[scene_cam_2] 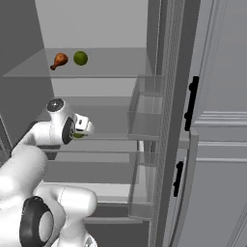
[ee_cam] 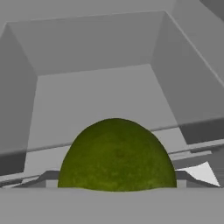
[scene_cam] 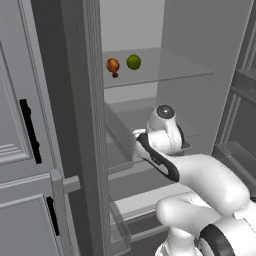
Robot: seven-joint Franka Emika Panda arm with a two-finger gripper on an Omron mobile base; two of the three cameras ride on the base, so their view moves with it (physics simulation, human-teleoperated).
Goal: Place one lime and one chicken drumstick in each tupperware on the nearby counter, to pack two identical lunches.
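The gripper (scene_cam_2: 83, 129) reaches into the fridge's middle shelf with a lime (ee_cam: 116, 155) filling the bottom centre of the hand view. Whether its jaws pinch that lime, I cannot tell. Confirm a centred hold, then withdraw level.

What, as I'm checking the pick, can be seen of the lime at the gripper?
The lime is round and whole, with dull dark green, finely mottled skin. In the hand view it sits close in front of the camera, its lower part cut off, with a grey fridge compartment behind it. In the right base view a green sliver shows at the gripper. Whether the jaws grip it cannot be told.
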